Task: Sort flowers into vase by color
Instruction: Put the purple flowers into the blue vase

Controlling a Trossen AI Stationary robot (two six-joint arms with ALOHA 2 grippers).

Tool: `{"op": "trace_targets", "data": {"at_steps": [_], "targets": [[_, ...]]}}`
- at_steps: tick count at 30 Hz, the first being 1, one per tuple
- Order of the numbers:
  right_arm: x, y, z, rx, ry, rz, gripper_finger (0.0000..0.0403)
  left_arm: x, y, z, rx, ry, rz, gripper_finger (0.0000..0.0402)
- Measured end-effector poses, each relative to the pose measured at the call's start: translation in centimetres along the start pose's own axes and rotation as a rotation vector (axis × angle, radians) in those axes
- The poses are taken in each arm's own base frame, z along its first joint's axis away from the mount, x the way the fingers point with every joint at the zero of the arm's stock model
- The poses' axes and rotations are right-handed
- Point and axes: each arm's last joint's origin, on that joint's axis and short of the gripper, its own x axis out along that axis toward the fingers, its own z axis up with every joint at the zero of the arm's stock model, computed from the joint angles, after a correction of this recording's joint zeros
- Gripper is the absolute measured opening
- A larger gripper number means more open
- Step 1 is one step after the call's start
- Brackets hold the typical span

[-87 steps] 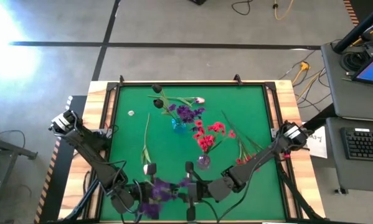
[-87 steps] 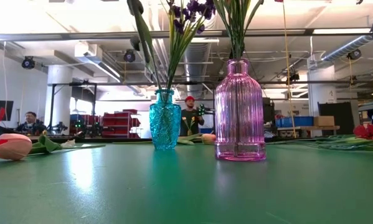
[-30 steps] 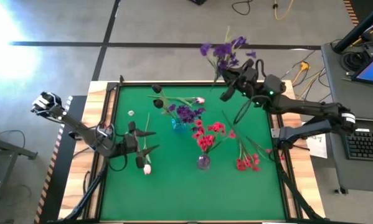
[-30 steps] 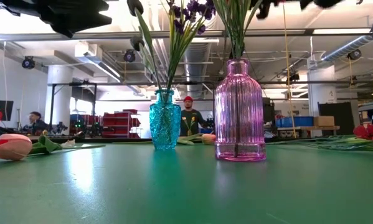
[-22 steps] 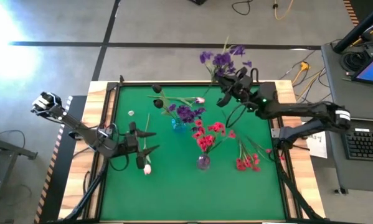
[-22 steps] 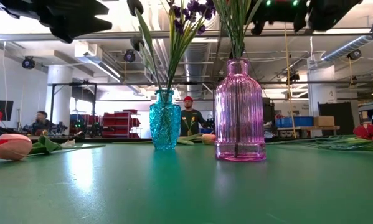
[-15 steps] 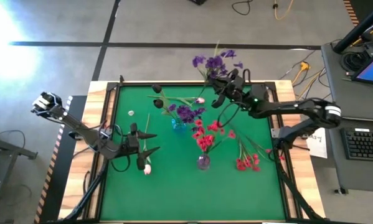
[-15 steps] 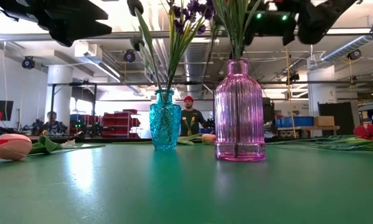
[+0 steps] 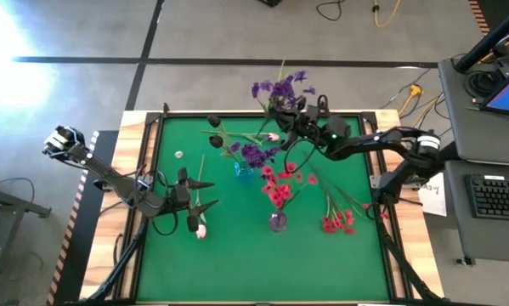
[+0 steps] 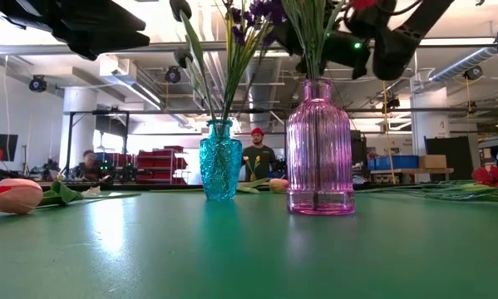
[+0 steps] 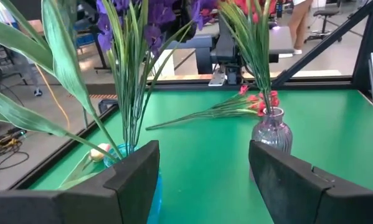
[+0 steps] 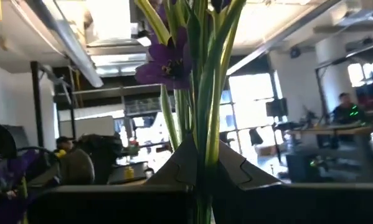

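My right gripper (image 9: 290, 121) is clamped tight on a bunch of purple flowers (image 9: 278, 87), stems pinched between its fingers (image 12: 233, 168) in the right wrist view, blossoms (image 12: 164, 62) standing up above them. I'll place everything from the blue vase (image 9: 244, 170): the held bunch hangs up and to the far-right of it, over the far edge of the green table (image 9: 347, 255), not in any vase. The blue vase already has purple blossoms (image 9: 256, 155) plus long leaves in it. Just right and nearer sits the pink vase (image 9: 277, 221) with red flowers (image 9: 281, 185) in it; in the low view both vases (image 10: 220, 162) (image 10: 319, 149) stand upright, apart. Loose red flowers (image 9: 336, 219) lie on the table well right of the blue vase, to the right of the pink one too. A white-pink tulip (image 9: 200, 223) lies left and nearer, stem pointing away; another tulip bud (image 9: 272, 136) lies just beyond the blue vase. My left gripper (image 9: 196, 202) hovers left of the blue vase, right above the lying tulip stem, fingers (image 11: 133, 171) spread wide apart, nothing between them. People (image 10: 256, 158) visible in the room behind.
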Motion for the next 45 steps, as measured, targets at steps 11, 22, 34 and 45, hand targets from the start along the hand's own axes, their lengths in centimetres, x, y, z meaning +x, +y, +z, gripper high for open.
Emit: {"op": "trace_targets", "data": {"at_steps": [11,22,34,45], "targets": [[3.3,1.4,-1.9,0.081,0.025,0.143,0.0013,0.4,-0.1,-0.4,0.019,0.018,0.015,0.0238],[3.7,1.8,-1.4,0.051,0.159,0.13,0.0013,0.7,-0.1,-0.6,0.027,0.027,0.024,0.0238],[4.1,2.3,-1.0,0.089,0.166,0.155,0.0013,0.8,0.0,-0.6,0.023,0.025,0.032,0.0238],[4.1,2.3,-1.5,0.091,0.21,0.148,0.0013,0.8,0.1,-0.5,0.021,0.022,0.053,0.0238]]}}
